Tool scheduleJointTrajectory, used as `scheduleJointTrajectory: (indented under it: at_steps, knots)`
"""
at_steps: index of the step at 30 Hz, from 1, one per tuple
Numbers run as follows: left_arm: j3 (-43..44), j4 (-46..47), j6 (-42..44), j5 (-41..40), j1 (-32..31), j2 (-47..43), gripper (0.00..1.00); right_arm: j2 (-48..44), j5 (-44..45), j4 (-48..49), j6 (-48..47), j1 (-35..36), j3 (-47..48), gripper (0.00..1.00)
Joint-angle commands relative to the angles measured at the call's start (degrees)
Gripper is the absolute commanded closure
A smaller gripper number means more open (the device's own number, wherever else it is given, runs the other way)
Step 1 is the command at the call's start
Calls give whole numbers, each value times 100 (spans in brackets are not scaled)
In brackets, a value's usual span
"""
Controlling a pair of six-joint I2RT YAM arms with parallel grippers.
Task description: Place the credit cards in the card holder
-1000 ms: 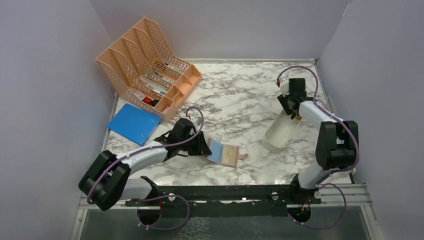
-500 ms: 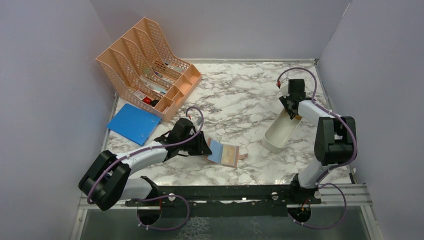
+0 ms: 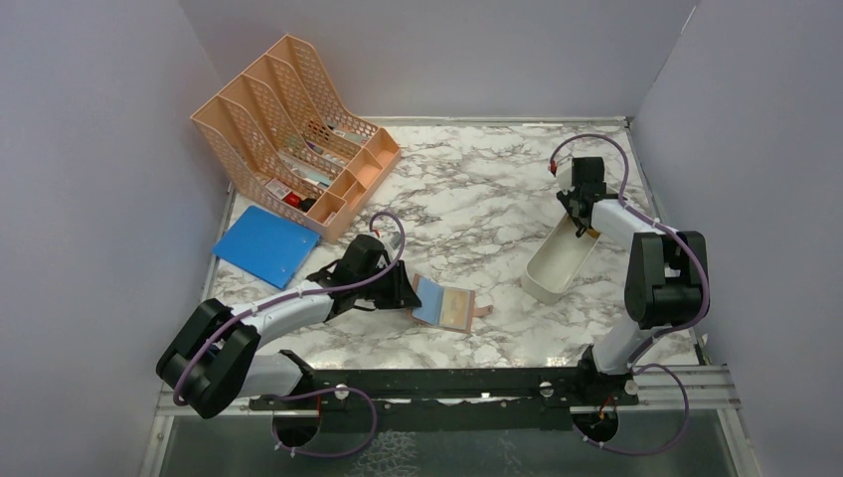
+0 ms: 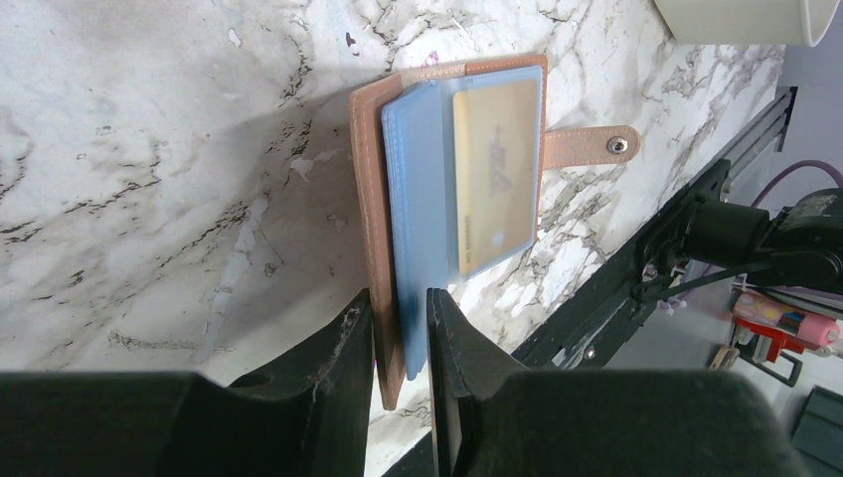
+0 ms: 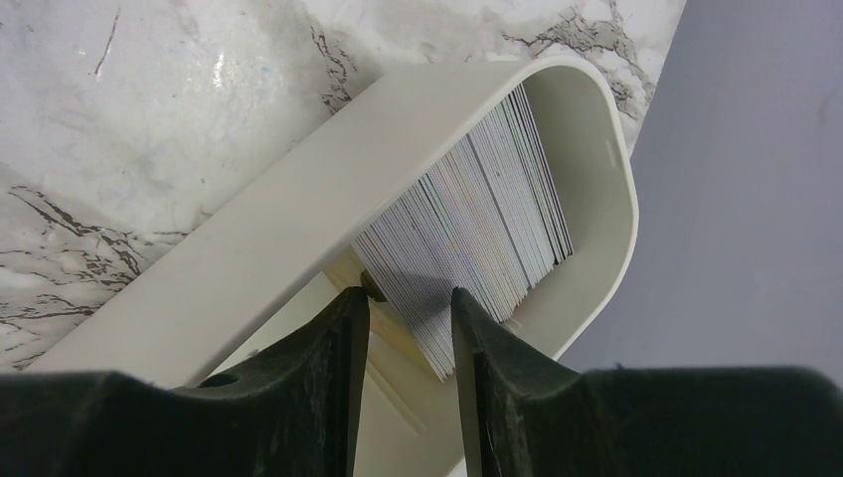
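Left claw clenched on 9 o'clock edge of pinkish-tan leather wallet, right claw astride whitish-grey plastic cards in white oblong tray, grip unclear

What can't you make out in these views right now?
- Right wrist view: whether the right pincer grips any of the credit cards in the white tray; its fingers cover the cards' near ends.
- Top view: that same grip, too small.
- Left wrist view: the gold card's print, blurred; the card holder's near end, behind the left pincer.
- Top view: the mesh organiser's contents, too small.
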Motion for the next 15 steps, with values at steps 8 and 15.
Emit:
scheduleJointTrajectory:
  at_steps: [8,15]
  knots:
    - [-72,174,-51,95,17,-15,72,-329,68,176,111,-15,188,65]
    - [-55,210,-71,115,17,-2,72,-361,-36,173,140,-16,202,71]
